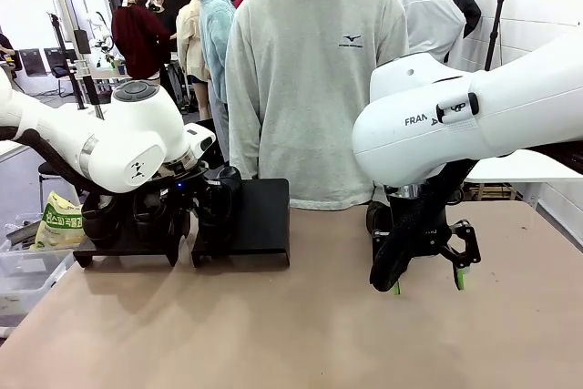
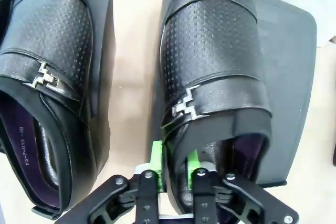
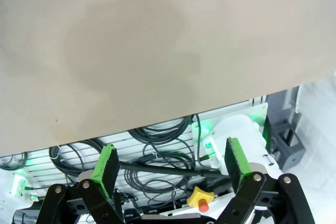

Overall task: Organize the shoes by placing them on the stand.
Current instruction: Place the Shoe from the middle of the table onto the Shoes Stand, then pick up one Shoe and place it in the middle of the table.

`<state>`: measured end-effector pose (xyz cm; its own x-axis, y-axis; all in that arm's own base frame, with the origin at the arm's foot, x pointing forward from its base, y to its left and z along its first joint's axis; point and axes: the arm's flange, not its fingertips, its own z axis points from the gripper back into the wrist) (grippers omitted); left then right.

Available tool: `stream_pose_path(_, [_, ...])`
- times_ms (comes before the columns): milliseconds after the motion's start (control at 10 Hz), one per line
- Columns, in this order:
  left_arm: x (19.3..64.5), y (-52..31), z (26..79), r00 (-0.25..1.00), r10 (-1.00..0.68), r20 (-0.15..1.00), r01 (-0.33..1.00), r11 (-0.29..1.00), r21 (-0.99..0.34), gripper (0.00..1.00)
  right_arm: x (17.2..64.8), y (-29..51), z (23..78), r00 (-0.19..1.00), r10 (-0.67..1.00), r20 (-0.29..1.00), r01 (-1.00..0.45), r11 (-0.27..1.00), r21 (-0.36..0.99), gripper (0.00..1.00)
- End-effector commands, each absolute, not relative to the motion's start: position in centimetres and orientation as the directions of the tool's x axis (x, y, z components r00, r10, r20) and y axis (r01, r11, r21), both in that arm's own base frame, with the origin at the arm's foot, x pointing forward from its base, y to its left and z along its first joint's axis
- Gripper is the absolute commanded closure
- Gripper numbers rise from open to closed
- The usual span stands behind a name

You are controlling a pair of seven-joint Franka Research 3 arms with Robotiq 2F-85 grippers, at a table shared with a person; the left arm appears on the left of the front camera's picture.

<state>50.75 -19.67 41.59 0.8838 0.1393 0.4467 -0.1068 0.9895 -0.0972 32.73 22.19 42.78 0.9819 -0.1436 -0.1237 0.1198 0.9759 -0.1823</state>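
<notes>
1. Front view: the left arm reaches in over 2 black stands at the far left of the tan table. The left stand carries dark shoes that are hard to tell apart under the arm. The right stand holds 1 black shoe at its left side, with the left end effector down at that shoe. Its finger spacing cannot be told from here.
2. Front view: the right end effector hangs well above bare table at the right, well apart from the stands, its green-tipped fingers spread and holding nothing. A person in a grey sweatshirt stands at the far side.
3. Left wrist view: 2 glossy black shoes with perforated uppers and silver buckles lie side by side, each on a black stand. The left end effector has its green pads on either side of the heel rim of the right-hand shoe, 1 pad outside and 1 inside the opening, close to the leather. Whether they pinch it or have slackened cannot be told. The other shoe lies just beside it, apart from the fingers.
4. Right wrist view: the right end effector stands wide apart and empty over the table's near edge, with cables and a red button below.
</notes>
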Motion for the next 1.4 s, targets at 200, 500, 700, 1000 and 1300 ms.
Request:
stream_pose_path(200, [50.8,-19.8,43.3,0.875,0.185,0.448,-0.149,0.982,-0.115,0.00,32.9,22.3,42.9,0.980,-0.153,-0.126,0.126,0.972,-0.198,0.00])
stream_pose_path(500, [49.9,-17.2,48.2,0.906,0.182,0.381,-0.157,0.983,-0.097,0.00,32.9,22.3,42.9,0.980,-0.153,-0.126,0.126,0.972,-0.198,0.00])
stream_pose_path(700, [50.6,-19.2,44.4,0.871,0.187,0.455,-0.141,0.981,-0.134,0.00,32.9,22.3,42.9,0.980,-0.153,-0.126,0.126,0.972,-0.198,0.00])
stream_pose_path(1000, [50.6,-19.2,44.4,0.871,0.187,0.455,-0.141,0.981,-0.134,0.00,32.9,22.3,42.9,0.980,-0.153,-0.126,0.126,0.972,-0.198,0.00])
stream_pose_path(1300, [50.6,-19.2,44.4,0.871,0.187,0.455,-0.141,0.981,-0.134,0.00,32.9,22.3,42.9,0.980,-0.153,-0.126,0.126,0.972,-0.198,0.00])
